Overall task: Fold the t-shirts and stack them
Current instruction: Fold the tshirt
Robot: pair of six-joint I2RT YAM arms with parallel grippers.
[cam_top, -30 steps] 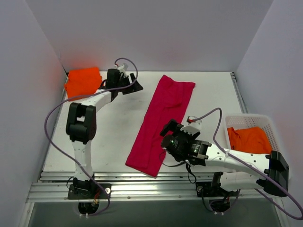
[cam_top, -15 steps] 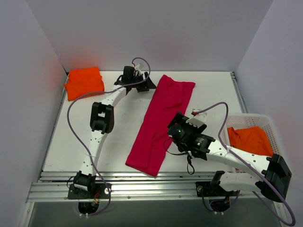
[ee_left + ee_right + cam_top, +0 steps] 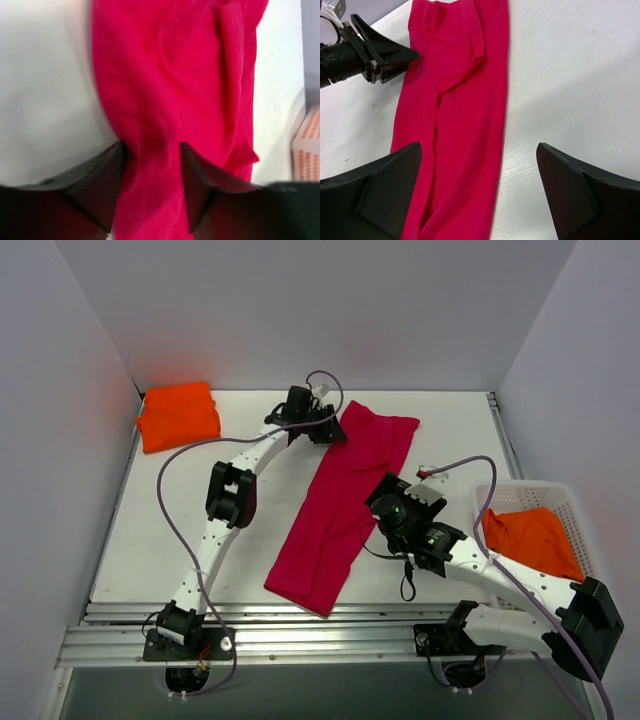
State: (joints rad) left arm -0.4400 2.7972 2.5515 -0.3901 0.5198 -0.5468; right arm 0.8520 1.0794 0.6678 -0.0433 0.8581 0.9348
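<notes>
White tabletop (image 3: 250, 530) carries the crimson-pink t-shirt (image 3: 345, 505), a long strip lying diagonally. One orange t-shirt (image 3: 530, 538) sits in the mesh basket (image 3: 520, 487) at right; a folded orange t-shirt (image 3: 178, 415) lies far-left. My left gripper (image 3: 336, 430), fingers parted, straddles the crimson shirt's left edge; my right gripper (image 3: 478, 147) hovers spread, empty.

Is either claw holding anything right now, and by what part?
Nothing yet. The left gripper stands open over the left edge of the pink t-shirt; the right gripper hangs open above it.
</notes>
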